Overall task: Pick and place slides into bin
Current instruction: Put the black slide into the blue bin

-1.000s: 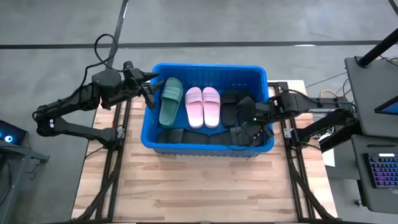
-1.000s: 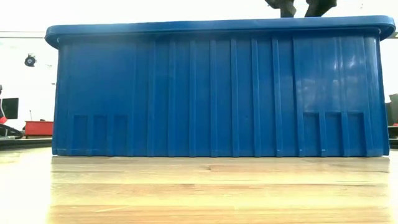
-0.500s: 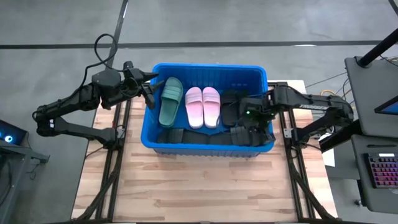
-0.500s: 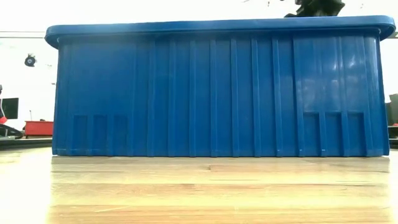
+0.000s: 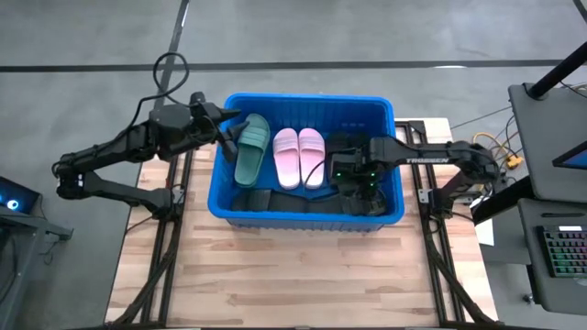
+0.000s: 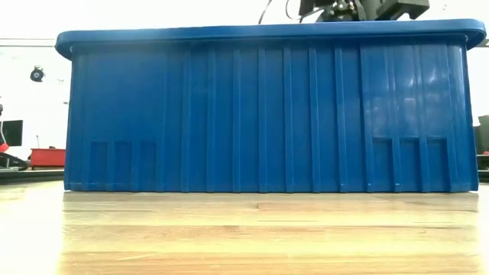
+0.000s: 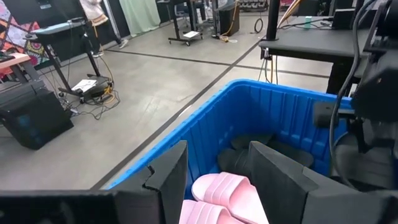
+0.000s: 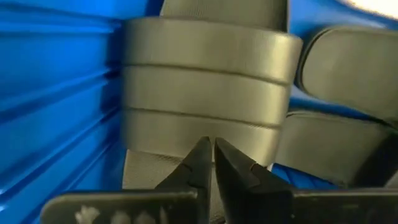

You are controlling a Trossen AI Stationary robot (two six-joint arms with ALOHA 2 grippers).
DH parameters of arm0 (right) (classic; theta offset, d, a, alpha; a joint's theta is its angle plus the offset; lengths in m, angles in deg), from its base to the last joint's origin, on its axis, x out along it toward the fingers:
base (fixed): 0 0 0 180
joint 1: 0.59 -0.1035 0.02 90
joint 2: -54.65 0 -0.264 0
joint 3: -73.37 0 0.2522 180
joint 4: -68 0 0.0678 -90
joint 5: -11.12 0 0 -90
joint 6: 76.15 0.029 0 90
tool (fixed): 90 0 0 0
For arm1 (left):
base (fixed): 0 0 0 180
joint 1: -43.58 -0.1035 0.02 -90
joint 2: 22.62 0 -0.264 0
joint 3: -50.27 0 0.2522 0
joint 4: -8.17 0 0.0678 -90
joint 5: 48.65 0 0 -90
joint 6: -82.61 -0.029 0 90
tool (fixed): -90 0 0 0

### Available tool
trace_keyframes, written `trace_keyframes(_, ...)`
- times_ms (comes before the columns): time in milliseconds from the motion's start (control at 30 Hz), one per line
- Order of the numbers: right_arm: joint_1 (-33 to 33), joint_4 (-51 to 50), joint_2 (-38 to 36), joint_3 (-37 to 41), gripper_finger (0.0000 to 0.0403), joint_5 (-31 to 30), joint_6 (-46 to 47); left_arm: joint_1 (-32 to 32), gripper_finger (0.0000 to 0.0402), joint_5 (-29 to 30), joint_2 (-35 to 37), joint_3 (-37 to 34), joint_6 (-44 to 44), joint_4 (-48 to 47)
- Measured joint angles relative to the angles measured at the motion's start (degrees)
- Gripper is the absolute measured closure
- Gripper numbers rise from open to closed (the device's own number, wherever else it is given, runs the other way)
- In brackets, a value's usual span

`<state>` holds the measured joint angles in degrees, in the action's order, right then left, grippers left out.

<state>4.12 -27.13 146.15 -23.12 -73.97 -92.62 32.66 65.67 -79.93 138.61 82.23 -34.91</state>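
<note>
Two arms at one blue bin [image 5: 307,216] on a wooden table [image 5: 293,275]. Left gripper [image 5: 223,131] hangs over the bin's left rim, fingers [image 7: 166,180] spread, nothing between them. Just right of it a dark green slide [image 5: 250,147] leans tilted against the left inner wall, close by the fingertips but apart from them. Next right, pink slides [image 5: 300,156] lie side by side, flat, mid-bin; in the left wrist view they sit just past the spread fingers [image 7: 224,193]. Black slides [image 5: 344,156] fill the right part of the bin, more black ones along the near wall [image 5: 275,200]; count is hard to make out, they blur together from above. Right gripper [image 5: 347,170] is down inside the bin's right part, over the black slides. Its fingers [image 8: 200,165] are pressed together, tips meeting with nothing caught between them. Right wrist view shows the ribbed strap of a black slide [image 8: 205,93] straight ahead of the tips, very near; touching or not, cannot tell. Blue ribbed wall beside that slide. Low view: only the bin's outer wall [image 6: 267,114], with the right arm's dark parts [image 6: 359,9] poking above the rim at the right.
</note>
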Motion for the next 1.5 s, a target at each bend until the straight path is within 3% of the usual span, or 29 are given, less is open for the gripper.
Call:
trace_keyframes(333, 1.64, -0.45, -0.59, 1.6, 0.0394, 0.38, 2.53, 0.0, 0.0244, 0.0, 2.62, 0.0, -0.02, -0.09)
trace_keyframes(633, 1.66, 9.45, -0.67, 10.63, 0.0394, 6.47, 2.86, 0.0, 0.0244, 0.0, 3.14, 0.0, -0.36, -0.22)
trace_keyframes(933, 2.59, 14.42, -0.77, 13.81, 0.0394, 9.96, 1.65, -0.01, 0.0244, 0.01, 3.14, 0.0, -0.36, -0.28)
trace_keyframes(1300, 7.29, 13.79, -1.96, 9.7, 0.0395, 10.54, 0.28, -0.02, 0.0244, 0.02, 3.14, 0.0, -0.37, -0.35)
trace_keyframes(1500, 10.86, 13.78, -1.18, 9.08, 0.0395, 14.03, 1.05, -0.02, 0.0244, 0.01, 3.11, 0.0, -0.35, -0.44)
